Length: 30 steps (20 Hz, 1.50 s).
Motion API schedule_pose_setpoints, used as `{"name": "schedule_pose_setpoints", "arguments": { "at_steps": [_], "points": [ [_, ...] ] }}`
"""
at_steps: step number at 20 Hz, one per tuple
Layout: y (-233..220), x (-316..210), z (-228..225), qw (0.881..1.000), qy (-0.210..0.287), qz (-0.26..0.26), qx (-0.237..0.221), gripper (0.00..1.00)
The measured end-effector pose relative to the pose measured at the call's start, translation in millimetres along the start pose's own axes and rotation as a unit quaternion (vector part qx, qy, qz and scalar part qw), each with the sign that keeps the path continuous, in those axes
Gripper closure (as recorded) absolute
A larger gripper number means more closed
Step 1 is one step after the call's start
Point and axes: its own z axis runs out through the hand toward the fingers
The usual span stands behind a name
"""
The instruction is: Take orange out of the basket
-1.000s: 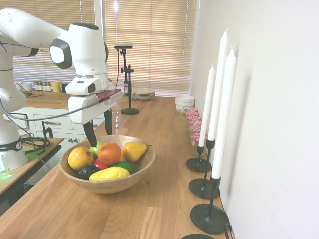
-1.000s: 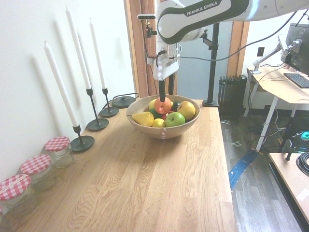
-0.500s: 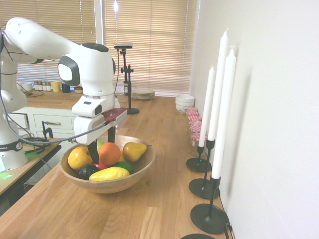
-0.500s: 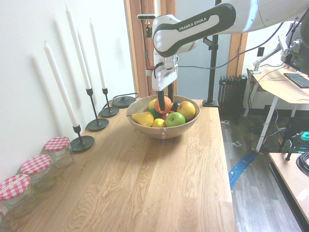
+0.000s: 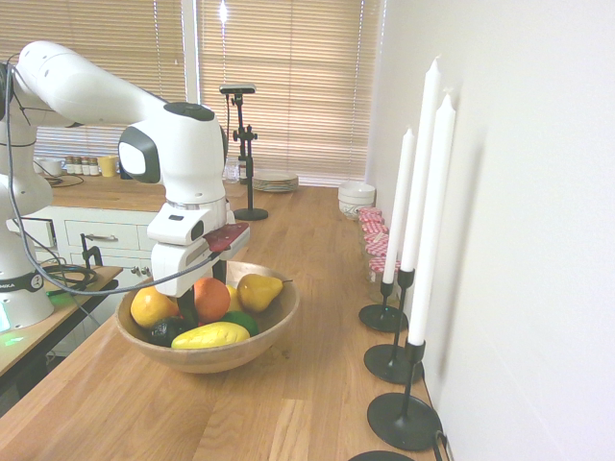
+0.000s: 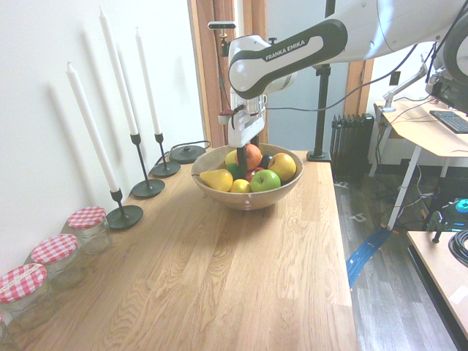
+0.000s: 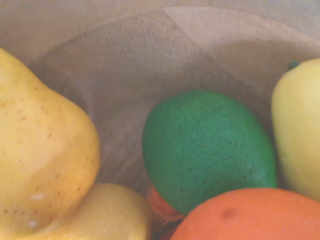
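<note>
Orange sat atop mixed fruit in wooden basket, between fingers of pincer, which reached down from above, spread wide. Yellow pear, green fruit and long yellow fruit lay around orange; green apple rested near basket's rim. Basket stood on wood bench, near white candles in black holders and jars with red-checked lids.

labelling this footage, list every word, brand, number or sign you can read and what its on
"FRANKA EMIKA": on the robot arm's dark band, second exterior view.
Dark badge low on the arm, first exterior view: too small to read in full.
Spice jars: labels too small to read.
</note>
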Motion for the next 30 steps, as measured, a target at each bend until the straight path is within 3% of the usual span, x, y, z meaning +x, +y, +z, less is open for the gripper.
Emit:
{"name": "schedule_pose_setpoints", "arguments": {
  "at_steps": [6,10,15,18,24,30],
  "points": [
    [-14,-8,-2,1.0,0.002,-0.013,0.003,1.0],
    [-39,-34,-42,0.999,0.023,-0.037,0.021,1.0],
    [-94,-122,-137,0.994,0.061,-0.078,0.051,1.0],
    [-132,-186,-155,0.991,0.069,-0.104,0.054,1.0],
    [-190,-290,-103,0.987,0.062,-0.149,0.028,1.0],
    [-186,-299,-34,0.988,0.057,-0.144,0.0,1.0]
  ]
}}
